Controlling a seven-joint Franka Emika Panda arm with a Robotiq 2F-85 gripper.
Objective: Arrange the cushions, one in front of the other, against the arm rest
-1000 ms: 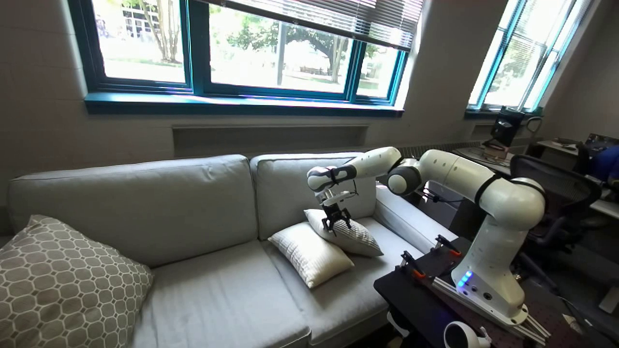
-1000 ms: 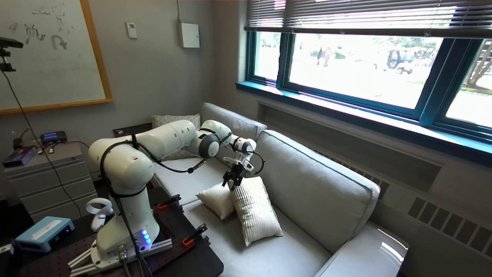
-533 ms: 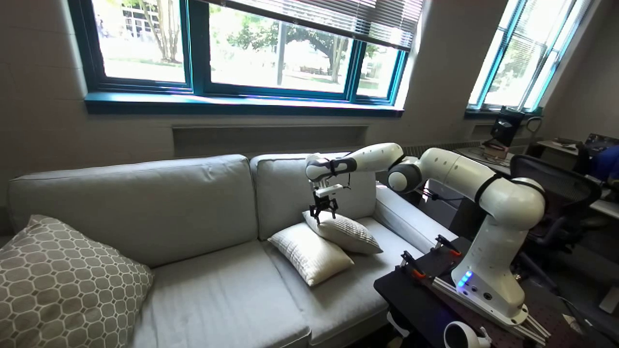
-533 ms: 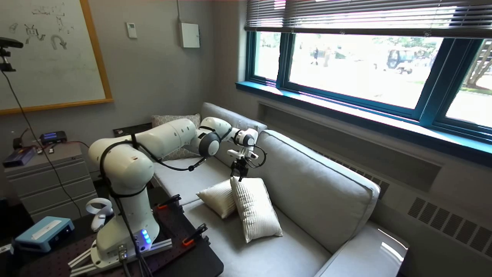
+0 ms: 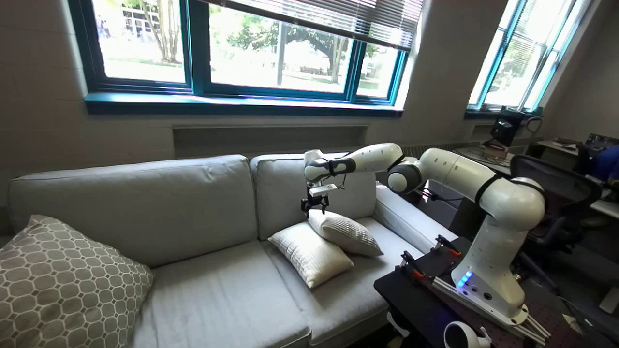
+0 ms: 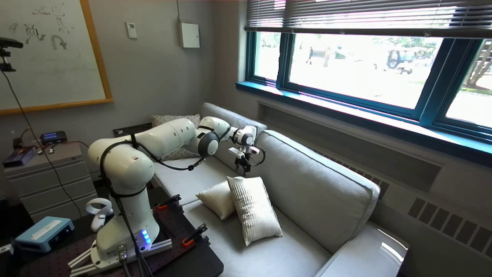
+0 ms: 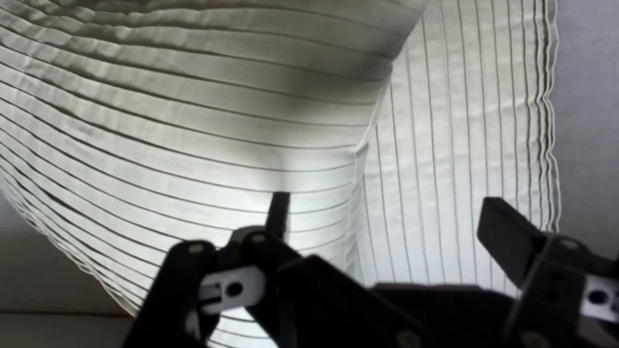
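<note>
Two cream-white cushions lie on the seat near the sofa's end. The cushion nearer the arm rest (image 5: 344,234) leans partly over the other cushion (image 5: 312,254); both also show in the wrist view, the overlapping one (image 7: 193,121) at left and its partner (image 7: 454,145) at right. Between the cushions and the arm rest (image 5: 411,217), bare seat is visible. My gripper (image 5: 315,212) is open, pointing down by the overlapping cushion's upper corner, close to the backrest. In the wrist view the gripper (image 7: 387,207) has nothing between its fingers; whether a fingertip touches fabric I cannot tell.
The sofa backrest (image 5: 316,179) rises directly behind the gripper. A larger patterned cushion (image 5: 72,285) sits at the sofa's far end. The robot's dark table (image 6: 192,250) with orange-black clamps (image 6: 195,234) stands against the seat front.
My gripper has risen and moved toward the backrest, away from the middle of the overlapping cushion. That cushion's upper corner has shifted slightly. The jaws have stayed open.
</note>
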